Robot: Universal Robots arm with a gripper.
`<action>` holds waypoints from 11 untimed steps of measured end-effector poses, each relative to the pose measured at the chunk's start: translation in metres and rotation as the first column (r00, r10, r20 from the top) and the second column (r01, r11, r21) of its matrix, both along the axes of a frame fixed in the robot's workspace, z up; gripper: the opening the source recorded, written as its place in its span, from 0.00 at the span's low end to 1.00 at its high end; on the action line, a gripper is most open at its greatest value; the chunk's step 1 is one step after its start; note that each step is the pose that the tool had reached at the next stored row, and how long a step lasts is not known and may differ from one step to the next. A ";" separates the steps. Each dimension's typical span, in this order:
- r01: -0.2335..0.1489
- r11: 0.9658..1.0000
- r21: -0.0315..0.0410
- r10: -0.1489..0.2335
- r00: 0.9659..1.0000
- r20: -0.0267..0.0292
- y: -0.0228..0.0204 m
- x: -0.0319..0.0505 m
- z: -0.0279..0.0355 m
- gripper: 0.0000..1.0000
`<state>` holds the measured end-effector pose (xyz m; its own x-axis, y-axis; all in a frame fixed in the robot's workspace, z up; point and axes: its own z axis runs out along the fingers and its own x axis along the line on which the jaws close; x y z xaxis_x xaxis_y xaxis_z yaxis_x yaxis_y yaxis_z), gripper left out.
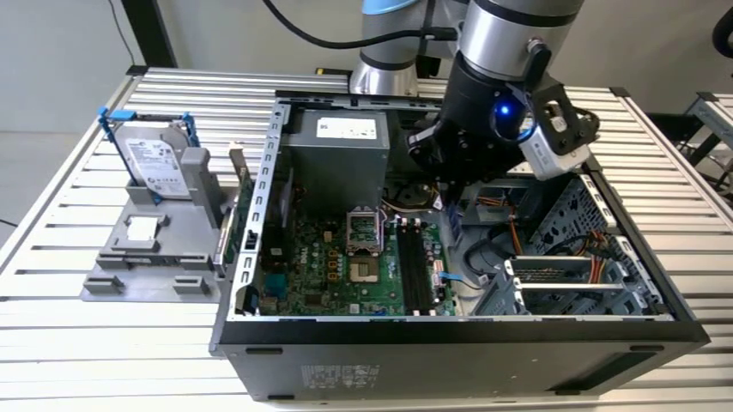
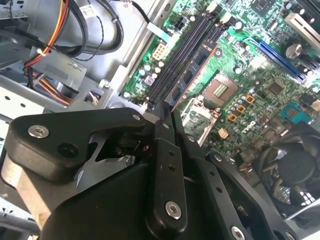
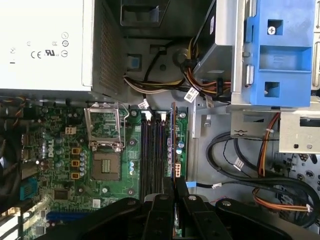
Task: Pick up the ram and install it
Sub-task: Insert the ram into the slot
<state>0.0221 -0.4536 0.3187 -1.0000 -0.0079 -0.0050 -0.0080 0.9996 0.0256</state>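
Broadly, the work sits inside the open computer case (image 1: 458, 343), which lies on its side on the slatted tabletop (image 1: 69, 343), with the arm (image 1: 504, 34) reaching down into it from the far side. The motherboard (image 1: 343, 275) covers the case floor toward the exterior view's left. The long black memory slots (image 1: 414, 266) run near to far along the board's right edge, just beside a bundle of loose cables (image 1: 504, 249). In the first wrist view the ram (image 2: 192, 75) is seen edge-on, lying lengthwise over those slots and roughly parallel to them. Its lower edge has not yet met a slot. The pincer (image 3: 175, 192) is clamped on one end of the ram, a finger on each flat face.

In my judgement the step in hand is bringing the ram to its slot. Doing it well means matching the stick to a single slot along its whole length, because a grip at one end lets the free end swing or droop. The stick should be upright, not leaning toward a neighbouring slot. The small white end clips (image 3: 146, 116) need to stand open to receive it. Pressure should go straight down and evenly, since a push at the held end alone may seat one corner and leave the other riding high. The cables alongside are best kept out of the path.
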 end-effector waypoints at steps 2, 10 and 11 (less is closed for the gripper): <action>0.001 1.000 0.000 -0.001 1.000 0.000 -0.0003 0.0000 -0.0038 0.00; 0.009 1.000 0.000 -0.009 1.000 0.000 -0.0020 0.0000 -0.0182 0.00; 0.010 1.000 0.000 -0.010 1.000 0.000 -0.0024 0.0000 -0.0201 0.00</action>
